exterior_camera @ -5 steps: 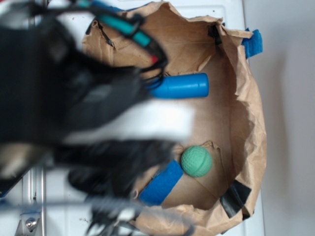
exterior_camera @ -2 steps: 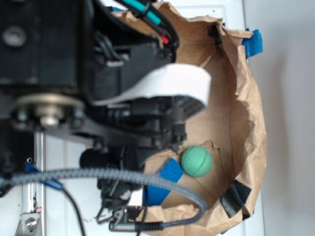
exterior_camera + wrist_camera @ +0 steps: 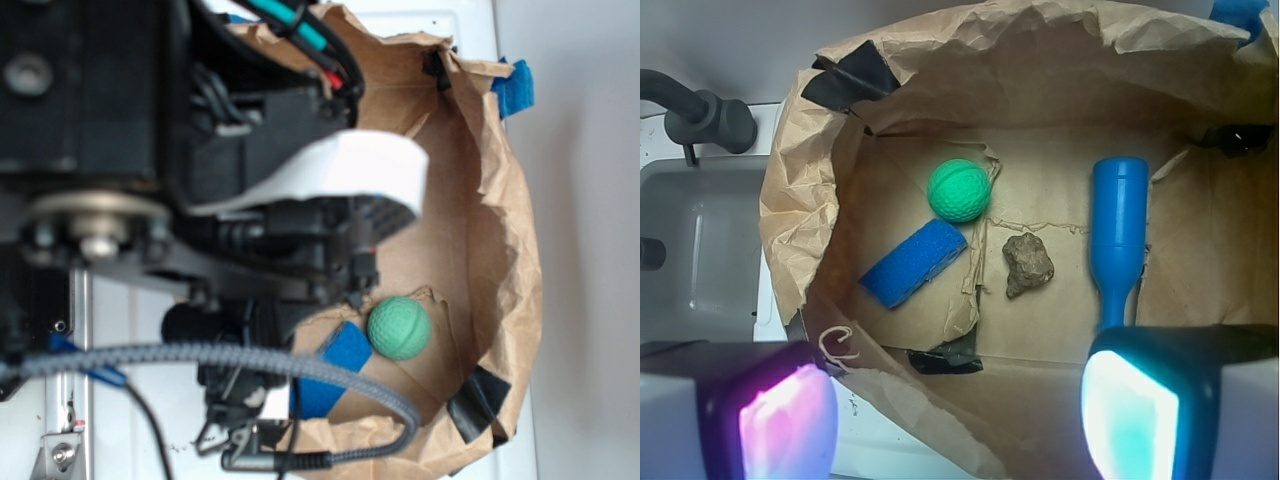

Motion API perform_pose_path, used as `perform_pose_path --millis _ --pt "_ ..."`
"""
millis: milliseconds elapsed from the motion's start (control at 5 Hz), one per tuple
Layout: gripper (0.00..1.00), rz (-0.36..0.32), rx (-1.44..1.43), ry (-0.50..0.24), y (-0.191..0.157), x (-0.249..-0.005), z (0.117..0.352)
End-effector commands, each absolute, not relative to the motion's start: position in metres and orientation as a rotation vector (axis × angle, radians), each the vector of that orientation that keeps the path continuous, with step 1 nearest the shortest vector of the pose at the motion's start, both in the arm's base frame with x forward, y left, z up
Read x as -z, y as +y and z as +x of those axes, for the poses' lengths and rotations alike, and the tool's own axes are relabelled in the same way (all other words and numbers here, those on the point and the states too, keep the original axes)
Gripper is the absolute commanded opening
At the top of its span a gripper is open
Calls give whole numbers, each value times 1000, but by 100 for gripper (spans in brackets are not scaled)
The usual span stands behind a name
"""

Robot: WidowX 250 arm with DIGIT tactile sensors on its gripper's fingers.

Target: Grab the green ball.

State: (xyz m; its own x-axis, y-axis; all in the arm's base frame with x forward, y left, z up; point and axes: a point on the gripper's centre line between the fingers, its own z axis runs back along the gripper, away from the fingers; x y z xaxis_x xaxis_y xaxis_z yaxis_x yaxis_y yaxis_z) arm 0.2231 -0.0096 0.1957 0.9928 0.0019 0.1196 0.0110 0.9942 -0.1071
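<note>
**Green ball sitting free in the paper tub, claw wide open above it**

So the green ball (image 3: 959, 190) sits on the brown paper floor of a crumpled paper-bag enclosure (image 3: 800, 230), nothing touching it except the paper. Just beside it, a bit toward the camera in the wrist view, lies a blue foam block (image 3: 913, 264), tilted diagonally. A brown rock (image 3: 1027, 265) rests near the middle of the floor, apart from the ball, and a blue bottle-shaped pin (image 3: 1118, 235) lies along the right side with its narrow neck pointing toward the claw.

The claw (image 3: 960, 415) hovers above the near edge of the bag, spread wide and gripping nothing: one fingertip (image 3: 780, 420) glows pinkish, the other teal. In the exterior view the black arm (image 3: 150, 150) covers most of the left, with the ball peeking out just past it. Black tape patches (image 3: 848, 85) hold the paper rim.
</note>
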Motion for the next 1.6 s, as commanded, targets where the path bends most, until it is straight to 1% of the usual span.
perform_pose_path --millis 0,200,400,600,800,1000,1200,1400 --pt "100 -114 36 -192 10 -182 250" --pt "100 -114 46 -199 18 -172 260" --pt "100 -120 54 -222 26 -158 272" --pt "100 -171 187 -189 12 -128 269" --pt "100 -130 244 -175 4 -101 270" --pt "100 -132 333 -190 -4 -78 272" --pt "100 -250 372 -179 -16 -76 272" --pt "100 -249 412 -229 -30 -80 267"
